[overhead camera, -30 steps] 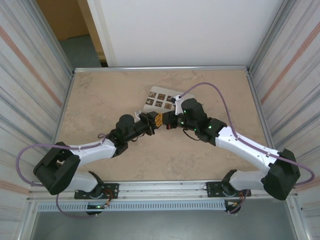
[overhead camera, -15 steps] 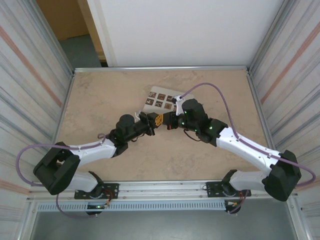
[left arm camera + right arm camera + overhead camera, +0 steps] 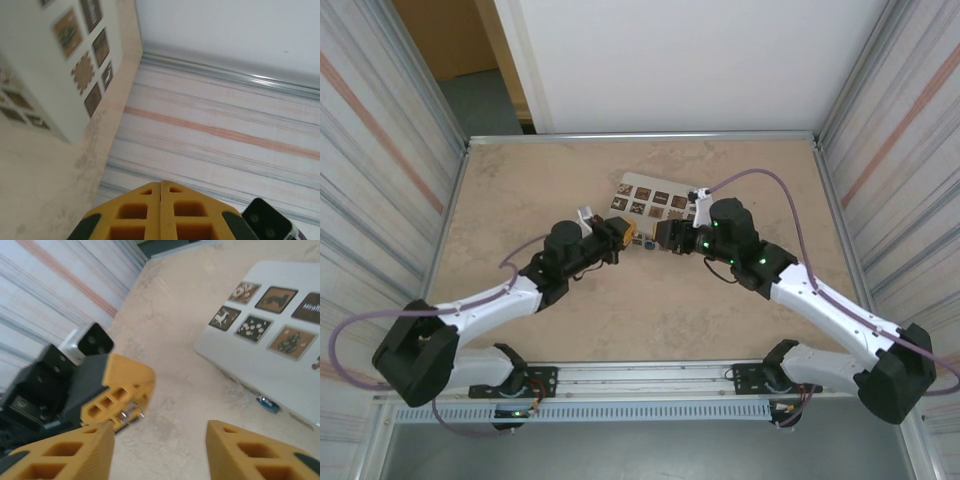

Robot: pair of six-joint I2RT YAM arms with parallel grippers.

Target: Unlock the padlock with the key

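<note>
The padlock (image 3: 267, 403) is a tiny blue thing fixed on the near side of the white box (image 3: 280, 340); from above it is a small bluish spot (image 3: 648, 243) between the two grippers. My left gripper (image 3: 135, 395) is shut, and a short silvery key (image 3: 131, 413) sticks out from between its yellow fingers. In the left wrist view the left gripper (image 3: 161, 187) has its jaws pressed together and points at the side wall. My right gripper (image 3: 160, 440) is open with nothing between its fingers, to the right of the padlock.
The white box (image 3: 655, 200) with dark patterned squares lies flat just behind both grippers, and its corner (image 3: 45, 75) is close to the left gripper. Striped walls (image 3: 400, 150) enclose the table on both sides.
The right gripper has opened and drawn back to the right, away from the padlock. The left gripper has pulled away up and to the left with the key, so the two grippers no longer meet.
</note>
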